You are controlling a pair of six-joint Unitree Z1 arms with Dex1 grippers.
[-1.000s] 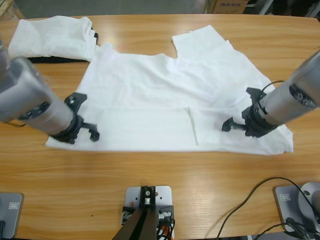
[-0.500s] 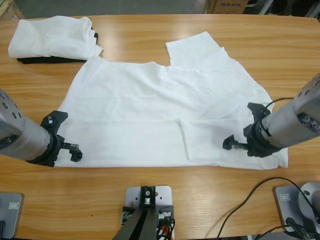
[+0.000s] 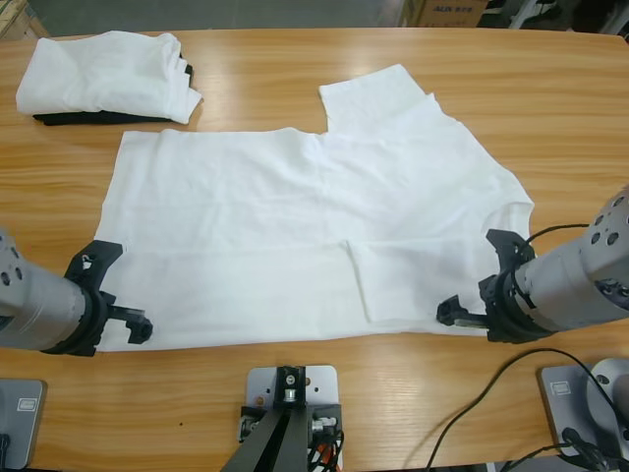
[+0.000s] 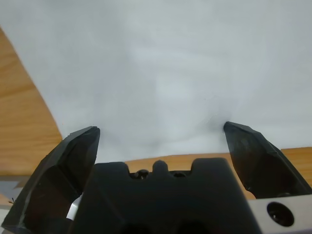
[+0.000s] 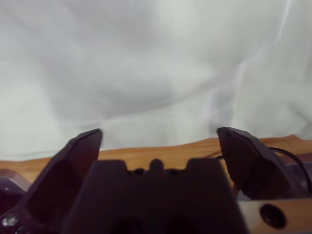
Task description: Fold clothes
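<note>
The clothes, a white T-shirt, lie spread flat across the middle of the table, one sleeve pointing to the far side. A folded-over flap sits by the near right hem. My left gripper rests at the shirt's near left corner, jaws open. In the left wrist view the gripper faces the cloth, with a strip of wood before the hem. My right gripper stands open at the near right hem. The right wrist view shows that gripper empty and the cloth just ahead.
A folded white garment on top of a black one lies at the far left corner. A black cable loops over the near right of the table. A cardboard box stands beyond the far edge.
Both arms drew back toward the near edge. The shirt slid with them toward the near left and now lies flatter, its near hem closer to the table's front.
</note>
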